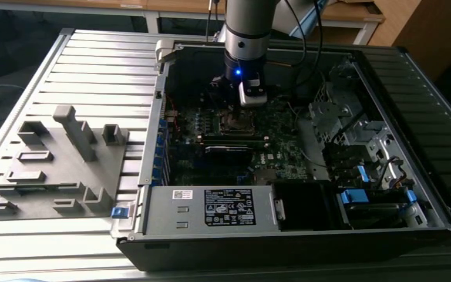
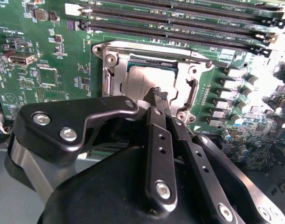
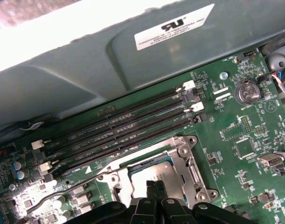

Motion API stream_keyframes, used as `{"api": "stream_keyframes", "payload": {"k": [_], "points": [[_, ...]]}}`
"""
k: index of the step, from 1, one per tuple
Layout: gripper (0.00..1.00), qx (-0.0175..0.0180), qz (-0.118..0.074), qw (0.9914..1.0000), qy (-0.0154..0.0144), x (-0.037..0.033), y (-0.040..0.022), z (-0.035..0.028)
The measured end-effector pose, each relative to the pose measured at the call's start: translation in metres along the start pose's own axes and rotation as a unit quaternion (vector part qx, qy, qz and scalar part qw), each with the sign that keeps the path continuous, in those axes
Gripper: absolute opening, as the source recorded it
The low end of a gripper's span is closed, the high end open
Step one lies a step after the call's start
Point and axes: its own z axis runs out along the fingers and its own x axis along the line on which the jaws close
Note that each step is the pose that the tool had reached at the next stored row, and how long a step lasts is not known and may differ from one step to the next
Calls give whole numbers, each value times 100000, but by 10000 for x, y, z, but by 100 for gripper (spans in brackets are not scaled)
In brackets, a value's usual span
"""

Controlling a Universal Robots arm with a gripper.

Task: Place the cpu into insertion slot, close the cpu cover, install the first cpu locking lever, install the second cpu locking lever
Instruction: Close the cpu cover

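My tool is pressed together and pinches nothing, its tips poised over the cpu. The cpu lies seated in the insertion slot. The cpu cover appears lowered around the chip. A wire locking lever lies beside it, apparently unhooked. I judge this to be the cover-closing step. Press squarely on the frame, not on the chip, and stay clear of the memory slots.
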Motion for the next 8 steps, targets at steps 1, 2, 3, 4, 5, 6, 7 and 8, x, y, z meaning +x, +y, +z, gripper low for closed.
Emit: {"api": "stream_keyframes", "payload": {"k": [1, 2, 3, 4, 5, 6, 7, 8], "points": [[11, 1, -5, 100000, 2, 0, 0, 0], [11, 1, -13, 100000, 0, 0, 0, 0], [11, -1, -16, 100000, 1, 0, 0, 0], [11, -1, -18, 100000, 2, 0, 0, 0], [11, -1, -24, 100000, 1, 0, 0, 0], [11, 0, -28, 100000, 2, 0, 0, 0], [11, -2, -34, 100000, 2, 0, 0, 0], [11, -2, -38, 100000, 3, 0, 0, 0]]}}
